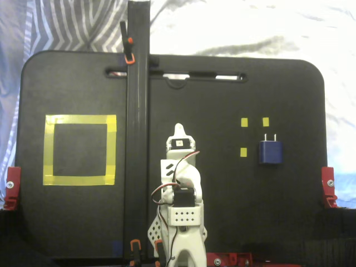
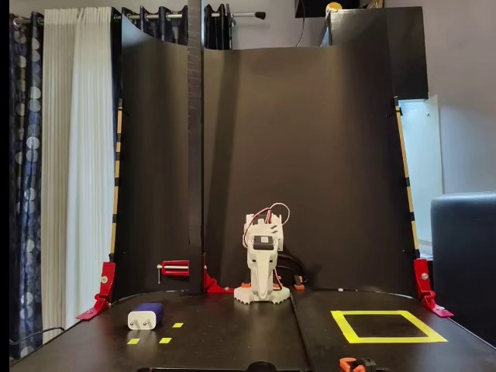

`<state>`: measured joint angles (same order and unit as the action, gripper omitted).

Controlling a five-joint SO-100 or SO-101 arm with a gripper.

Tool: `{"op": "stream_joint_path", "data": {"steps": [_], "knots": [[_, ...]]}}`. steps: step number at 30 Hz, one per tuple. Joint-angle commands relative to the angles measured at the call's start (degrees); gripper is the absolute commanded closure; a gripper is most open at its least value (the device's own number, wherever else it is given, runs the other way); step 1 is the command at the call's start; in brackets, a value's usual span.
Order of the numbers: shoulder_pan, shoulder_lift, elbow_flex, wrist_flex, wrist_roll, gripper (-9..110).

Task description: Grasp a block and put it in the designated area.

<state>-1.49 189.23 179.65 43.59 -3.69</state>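
Observation:
The dark navy block point(image 1: 270, 152) lies flat on the black board at the right in a fixed view, its two silvery prongs pointing to the far edge. In another fixed view it sits front left point(image 2: 146, 316). The designated area point(image 1: 79, 120) is a large yellow tape square at the left, and it shows at front right point(image 2: 385, 339) in the other view. My gripper point(image 1: 178, 129) is folded at rest in the middle, shut and empty, well apart from both. The folded arm point(image 2: 263, 260) shows at centre.
Three tiny yellow tape squares point(image 1: 243, 123) lie by the block. A flat black strip lies between the arm and the tape square. Red clamps point(image 1: 329, 186) hold the board's side edges. A black backdrop point(image 2: 294, 155) rises behind the arm.

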Motion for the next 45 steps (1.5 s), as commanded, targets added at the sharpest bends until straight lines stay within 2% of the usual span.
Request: {"op": "stream_joint_path", "data": {"steps": [1, 16, 22, 26, 36, 45], "knots": [[0.26, 0.44, 0.44, 0.09, 0.18, 102], [-0.35, 0.44, 0.44, 0.09, -0.35, 101], [-0.09, 0.44, -1.32, 1.32, -7.82, 101], [0.18, -1.32, -8.88, 5.54, -12.04, 101], [-0.62, -21.36, -33.13, 10.28, -21.53, 101], [-0.35, -37.18, -45.62, 12.39, -39.73, 100]]}}
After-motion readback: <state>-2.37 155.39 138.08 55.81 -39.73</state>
